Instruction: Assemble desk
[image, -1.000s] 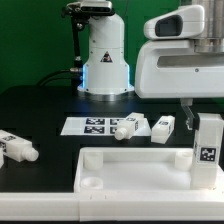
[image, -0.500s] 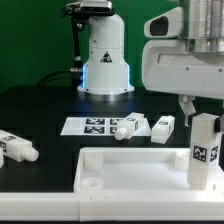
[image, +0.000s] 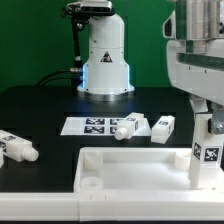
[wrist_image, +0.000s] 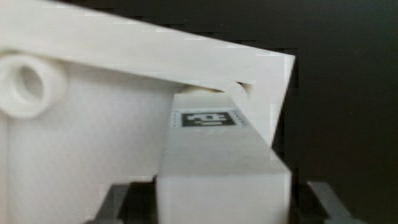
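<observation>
The desk panel (image: 130, 165) lies flat at the front, rim up, with a round socket (image: 88, 184) at its near corner on the exterior view's left. My gripper (image: 204, 118) is shut on a white tagged leg (image: 207, 150) and holds it upright at the panel's corner on the exterior view's right. In the wrist view the leg (wrist_image: 222, 150) runs down from my gripper (wrist_image: 217, 205) to the panel (wrist_image: 89, 110), beside a socket (wrist_image: 22, 80). Its lower end is hidden. Loose legs lie on the table: one (image: 18, 148) and two more (image: 125, 128) (image: 163, 127).
The marker board (image: 92, 125) lies behind the panel, with the two loose legs at its end. The white robot base (image: 105, 60) with blue light stands at the back. The table top is black.
My wrist has turned in place over the panel corner. The held leg has stayed upright at that corner. The loose legs have not moved.
</observation>
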